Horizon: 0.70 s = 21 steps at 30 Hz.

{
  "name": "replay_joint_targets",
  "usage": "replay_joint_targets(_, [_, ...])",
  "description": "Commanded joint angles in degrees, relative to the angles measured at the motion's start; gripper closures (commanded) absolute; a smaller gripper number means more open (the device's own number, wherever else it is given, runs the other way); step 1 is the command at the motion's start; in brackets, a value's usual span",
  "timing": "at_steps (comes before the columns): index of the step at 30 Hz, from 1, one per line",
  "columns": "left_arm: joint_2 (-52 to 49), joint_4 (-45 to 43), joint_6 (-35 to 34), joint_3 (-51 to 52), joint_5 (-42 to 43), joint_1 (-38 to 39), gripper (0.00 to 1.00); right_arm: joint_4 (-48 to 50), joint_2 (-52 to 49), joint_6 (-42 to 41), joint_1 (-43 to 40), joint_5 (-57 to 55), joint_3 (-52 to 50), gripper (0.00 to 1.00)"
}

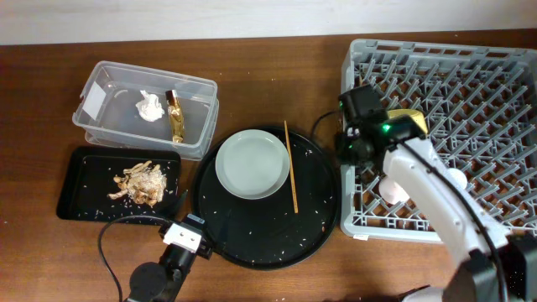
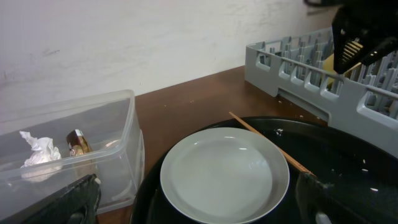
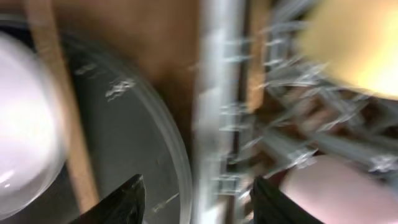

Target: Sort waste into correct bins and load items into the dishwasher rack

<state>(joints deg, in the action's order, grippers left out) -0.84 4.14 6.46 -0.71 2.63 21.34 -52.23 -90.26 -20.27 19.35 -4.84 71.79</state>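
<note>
The pale-grey plate (image 1: 252, 164) lies on the round black tray (image 1: 319, 201), with one wooden chopstick (image 1: 290, 168) beside it. My left gripper (image 1: 197, 221) is open and empty at the tray's front-left edge, facing the plate (image 2: 224, 174). My right gripper (image 1: 351, 149) is open and empty over the left wall of the dishwasher rack (image 1: 470, 59); the right wrist view is blurred. The yellow bowl (image 1: 409, 120) and pink cup (image 1: 394, 189) sit in the rack. The tissue (image 1: 149, 107) and gold wrapper (image 1: 175, 116) lie in the clear tub (image 1: 109, 92). The food scraps (image 1: 141, 184) lie in the black rectangular tray (image 1: 75, 180). No blue cup shows.
The rack's grey wall (image 2: 280, 62) rises at the right of the round tray (image 2: 348, 162). The clear tub (image 2: 118, 124) stands close on the left of the plate. My right arm stretches over the rack from its front right to its left wall. Brown table shows between tub and rack.
</note>
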Motion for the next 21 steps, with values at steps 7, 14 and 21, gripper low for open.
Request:
replay_joint_targets(7, [0.50, 0.22, 0.74, 0.17, 0.63, -0.42, 0.01, 7.34, -8.26, -13.27, 18.53, 1.55, -5.07, 0.44])
replay_joint_targets(14, [0.50, 0.20, 0.74, 0.17, 0.63, -0.42, 0.01, 11.17, -21.62, -16.24, 18.16, 2.91, -5.07, 0.60])
replay_joint_targets(21, [0.50, 0.22, 0.74, 0.17, 0.63, -0.42, 0.01, 7.67, -18.60, -16.06, 15.47, 4.11, -4.61, 0.96])
